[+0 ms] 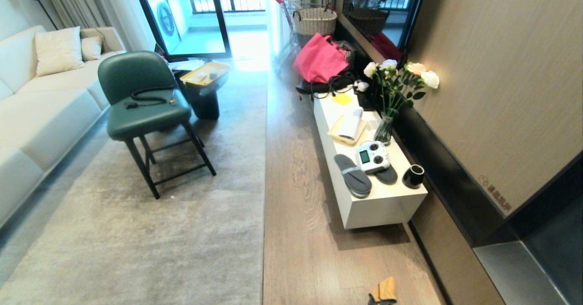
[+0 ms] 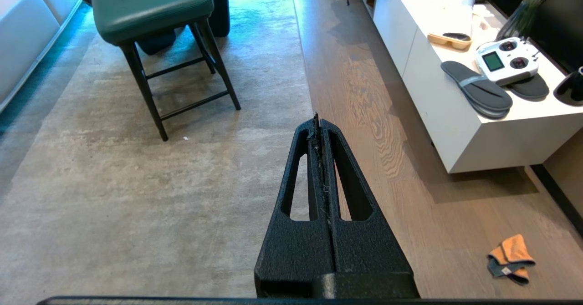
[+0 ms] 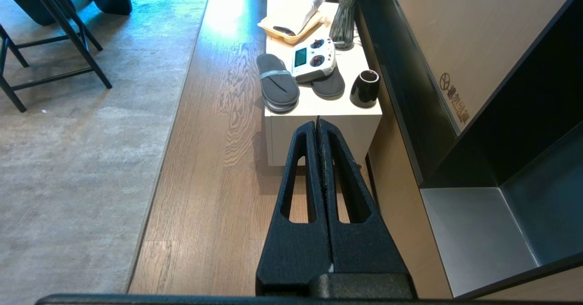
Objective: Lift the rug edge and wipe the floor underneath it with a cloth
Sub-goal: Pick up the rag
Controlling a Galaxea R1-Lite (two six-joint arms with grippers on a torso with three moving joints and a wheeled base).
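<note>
**Both Arms Parked, Cloth on Bare Floor**

The rug edge (image 1: 265, 168) lies flat on the floor (image 1: 296, 205), running as a straight line from the near side of the room toward the balcony door. The pale grey rug covers the left part of the room; the brown wooden planks show as a strip between the rug and the white table (image 1: 373, 205).

The cloth (image 1: 384, 292) lies crumpled on the bare floor, near the bottom of the head view, apart from the rug edge and in front of the near end of the table. Its orange-tan part faces up, with a grey part beside it. In the left wrist view the cloth (image 2: 510, 258) lies well to the side of the fingers.

The left gripper (image 2: 319, 125) hangs above the rug close to its edge, fingers clenched together and holding nothing. The right gripper (image 3: 318, 127) hangs above the floor strip, pointing toward the near end of the table, fingers likewise clenched and empty. Neither arm shows in the head view.

On the table stand grey slippers (image 1: 353, 176), a white remote controller (image 1: 372, 157), a black cup (image 1: 413, 176) and a vase of flowers (image 1: 396, 95). A green chair (image 1: 145, 109) stands on the rug.
</note>
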